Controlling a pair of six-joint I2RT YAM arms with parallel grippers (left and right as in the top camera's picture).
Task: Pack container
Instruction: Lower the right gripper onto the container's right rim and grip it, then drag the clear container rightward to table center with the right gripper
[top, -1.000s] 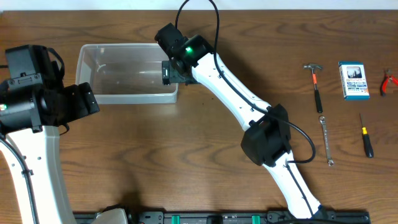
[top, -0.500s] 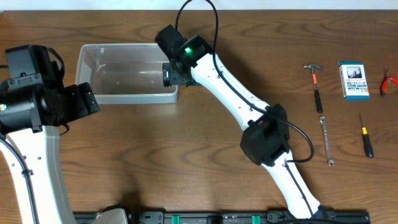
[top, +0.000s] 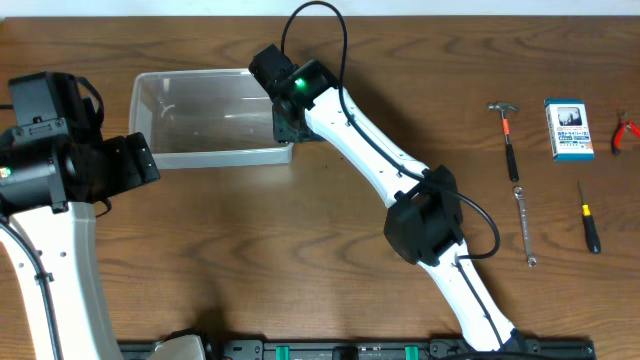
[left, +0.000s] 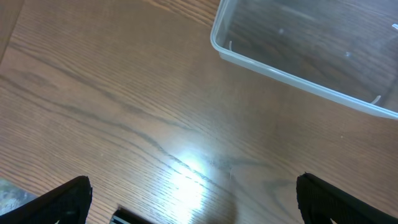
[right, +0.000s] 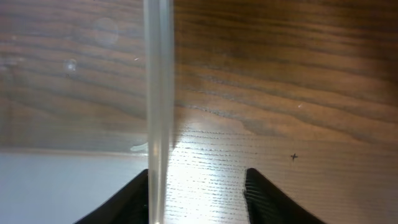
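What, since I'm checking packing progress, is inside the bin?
Nothing visible in the bin: only table wood shows through its clear floor. The right end effector hides one corner from overhead.

The container (top: 200, 120) sits on the table (top: 300, 230), toward the far left. The right tool (right: 199, 193) is at the container's right end wall. In the right wrist view that wall stands between the fingers, close against one of them and perhaps touching it. The left tool (left: 196, 199) hovers before the container's near-left corner, apart from it. The rest lie well off to the right: a hammer (top: 508, 138), a box (top: 568, 128) to its right, and pliers (top: 625, 130) beyond at the edge. Nearer the robot lie a wrench (top: 524, 226) — before the hammer — and a screwdriver (top: 589, 218) to its right.
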